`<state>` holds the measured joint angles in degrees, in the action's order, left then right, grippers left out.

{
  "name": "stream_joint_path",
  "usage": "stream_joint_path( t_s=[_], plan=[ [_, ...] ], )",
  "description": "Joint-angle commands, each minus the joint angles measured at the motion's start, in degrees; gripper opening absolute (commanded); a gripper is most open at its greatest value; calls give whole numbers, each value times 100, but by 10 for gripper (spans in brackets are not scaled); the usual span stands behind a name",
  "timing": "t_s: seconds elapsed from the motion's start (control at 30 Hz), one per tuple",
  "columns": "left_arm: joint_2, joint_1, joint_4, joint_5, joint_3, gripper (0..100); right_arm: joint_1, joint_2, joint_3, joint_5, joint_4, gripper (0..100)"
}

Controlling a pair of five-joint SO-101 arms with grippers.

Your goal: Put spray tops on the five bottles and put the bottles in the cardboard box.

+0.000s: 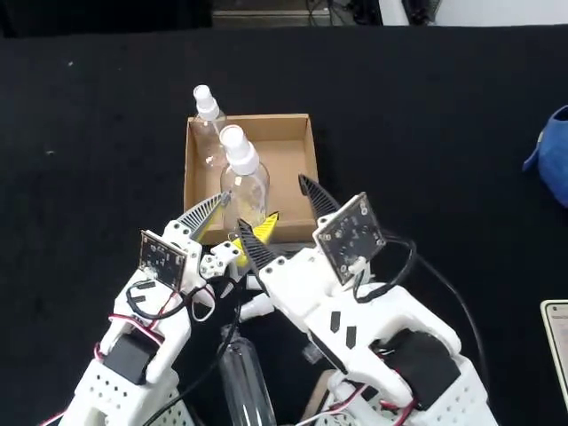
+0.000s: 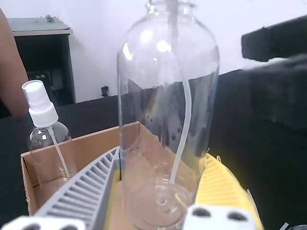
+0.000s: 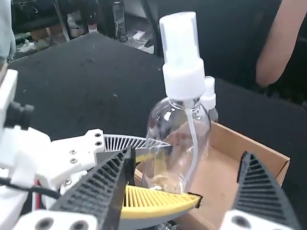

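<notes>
Claws first: my left claw (image 1: 233,222) is clamped on a clear spray-topped bottle (image 1: 241,173), upright at the near wall of the cardboard box (image 1: 284,155). I see my right claw (image 1: 284,220) spread wide beside it. A second topped bottle (image 1: 207,120) stands in the box's far corner.

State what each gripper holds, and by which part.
The left gripper grips the spray-topped bottle by its lower body. The right gripper is open and holds nothing.

The cardboard box's (image 1: 288,160) right half lies free; a sprayer-topped bottle (image 1: 207,120) fills its far-left corner, the left gripper's (image 1: 246,210) held bottle (image 1: 245,182) its near-left.
</notes>
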<state>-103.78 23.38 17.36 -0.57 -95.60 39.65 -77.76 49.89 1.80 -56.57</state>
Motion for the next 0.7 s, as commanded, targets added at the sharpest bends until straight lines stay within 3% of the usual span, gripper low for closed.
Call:
stream_joint_path(
  t_s=[0.0, 0.17, 0.3, 0.67],
  plan=[
    [-70, 75, -132, 70, -57, 30, 97, -40, -4, 0, 360, 318],
    [-70, 13, -132, 70, -57, 30, 149, -40, 462, 0, 1116, 318],
    [-70, 66, -132, 70, -84, 30, 484, -40, 497, -44, 1187, 318],
    [-70, 48, -132, 70, -66, 30, 466, 13, 505, -53, 1415, 318]
  ],
)
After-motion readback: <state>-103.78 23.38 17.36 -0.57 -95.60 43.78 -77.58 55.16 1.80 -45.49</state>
